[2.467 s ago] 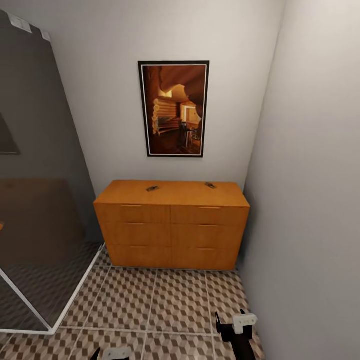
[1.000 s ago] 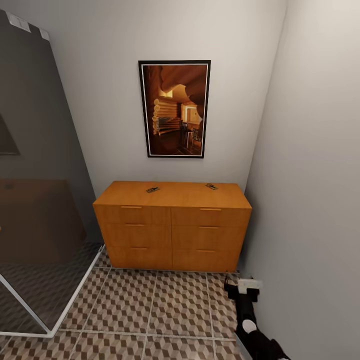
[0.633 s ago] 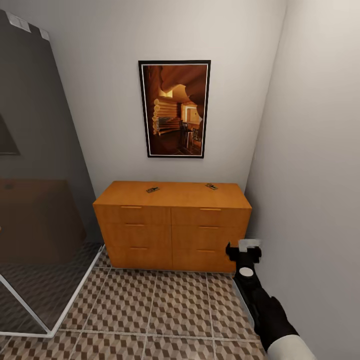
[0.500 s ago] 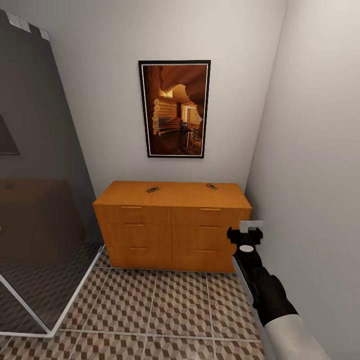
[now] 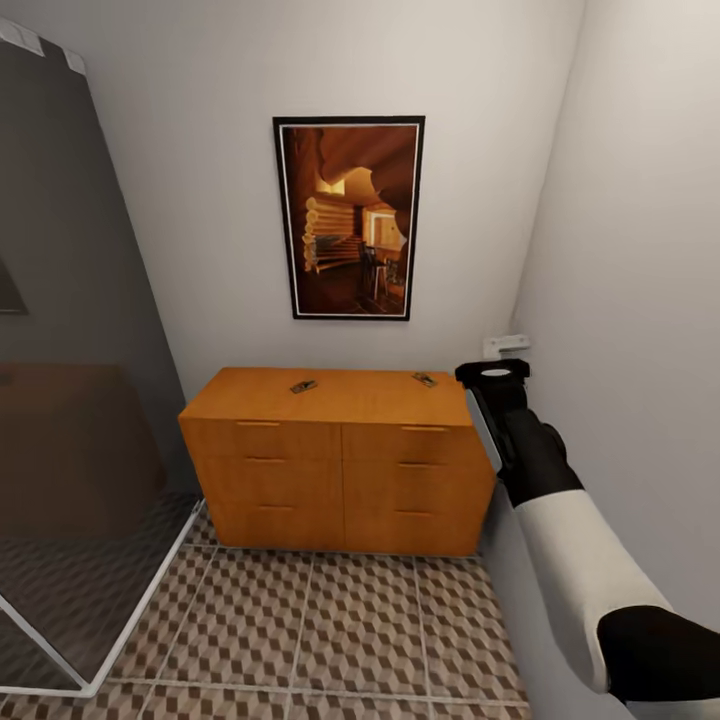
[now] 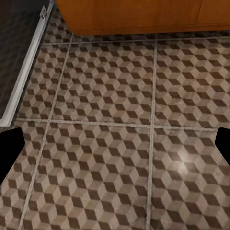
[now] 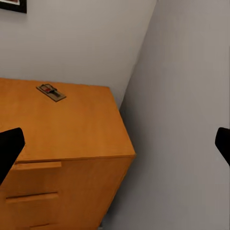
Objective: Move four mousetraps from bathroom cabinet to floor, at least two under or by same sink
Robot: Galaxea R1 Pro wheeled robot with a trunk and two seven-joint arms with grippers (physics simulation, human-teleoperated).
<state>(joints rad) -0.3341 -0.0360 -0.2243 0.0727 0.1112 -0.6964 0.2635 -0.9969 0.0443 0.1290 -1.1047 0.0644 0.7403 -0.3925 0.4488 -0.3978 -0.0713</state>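
The orange-brown cabinet (image 5: 340, 470) stands against the far wall. Two mousetraps lie flat on its top, one left of the middle (image 5: 303, 386) and one near the right back corner (image 5: 425, 380). My right gripper (image 5: 497, 358) is raised beside the cabinet's right end, level with its top and close to the right wall. In the right wrist view the right gripper (image 7: 115, 146) is open and empty, facing the cabinet top (image 7: 62, 129) and the nearer mousetrap (image 7: 51, 91). My left gripper (image 6: 115, 148) hangs open and empty over the bathroom floor (image 6: 110, 96).
A dark glass shower screen (image 5: 70, 400) with a white floor frame (image 6: 26, 72) borders the left. The right wall (image 5: 640, 300) runs close along my right arm. A framed picture (image 5: 350, 218) hangs above the cabinet. Patterned floor tiles (image 5: 330, 620) lie in front.
My right arm has risen from near the floor to the height of the cabinet top and reached forward. The head view has shifted slightly closer to the cabinet.
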